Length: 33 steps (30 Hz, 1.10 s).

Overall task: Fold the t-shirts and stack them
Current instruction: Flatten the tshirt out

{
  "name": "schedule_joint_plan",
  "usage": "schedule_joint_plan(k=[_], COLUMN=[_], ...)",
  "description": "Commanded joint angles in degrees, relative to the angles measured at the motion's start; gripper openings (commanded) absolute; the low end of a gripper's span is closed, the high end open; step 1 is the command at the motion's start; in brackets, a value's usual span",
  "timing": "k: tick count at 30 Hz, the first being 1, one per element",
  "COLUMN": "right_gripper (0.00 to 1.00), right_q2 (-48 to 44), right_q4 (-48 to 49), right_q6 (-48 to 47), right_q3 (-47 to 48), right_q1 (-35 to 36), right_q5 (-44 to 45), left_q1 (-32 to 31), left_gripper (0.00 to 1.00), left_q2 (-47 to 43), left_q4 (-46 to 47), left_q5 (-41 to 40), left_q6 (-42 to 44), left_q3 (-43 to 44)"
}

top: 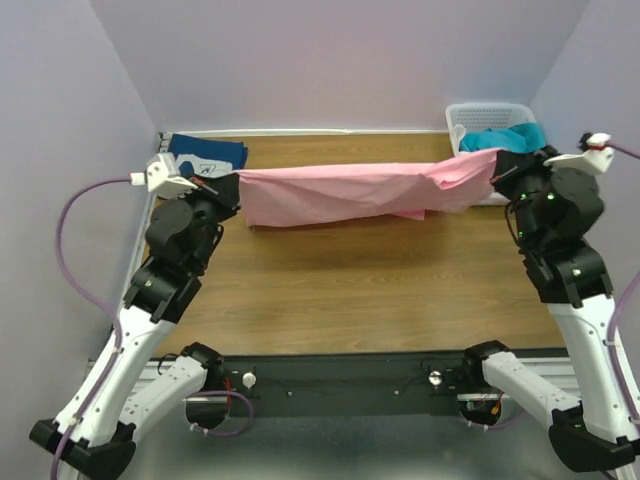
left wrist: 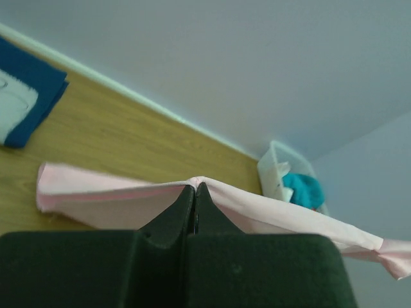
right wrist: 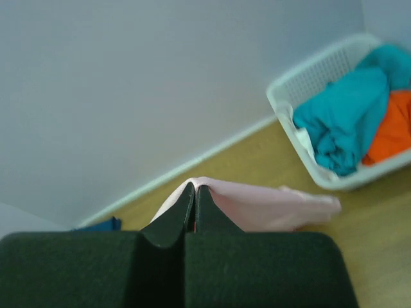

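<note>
The light pink t-shirt (top: pixel 345 192) hangs stretched in the air between my two grippers, across the far part of the table. My left gripper (top: pixel 232 185) is shut on its left end; in the left wrist view the cloth (left wrist: pixel 115 202) drapes over the closed tips (left wrist: pixel 194 187). My right gripper (top: pixel 497 172) is shut on its right end; in the right wrist view the cloth (right wrist: pixel 270 208) hangs from the closed tips (right wrist: pixel 195 188). The navy blue t-shirt with white print (top: pixel 208 155) lies folded at the far left corner, also in the left wrist view (left wrist: pixel 26 96).
A white laundry basket (top: pixel 462 118) with teal cloth (top: pixel 505 138) stands at the far right corner; the right wrist view shows teal (right wrist: pixel 350 115) and orange (right wrist: pixel 392 128) cloth in it. Lilac walls close in the table on three sides.
</note>
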Motion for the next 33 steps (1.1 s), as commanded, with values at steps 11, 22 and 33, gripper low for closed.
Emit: schedule_joint_plan(k=[11,22,33], right_gripper=[0.01,0.01,0.01], right_q2=[-3.3,-0.2,14.4], right_q4=[-1.4,-3.1,-0.4], right_q6=[-10.9,-13.3,-16.1], right_q3=[29.3,38.5,23.0], right_q1=[0.1,0.1,0.1], right_q5=[-15.2,-20.1,-11.4], left_q1=[-0.3,-0.2,-0.2], left_gripper=[0.0,0.0,0.0], left_q2=[-11.5,-13.4,2.8], left_q4=[8.2,9.0,8.5], left_q5=[12.6,13.3,-16.4], left_q6=[9.7,11.0,10.3], left_q3=[20.6,25.3,10.6])
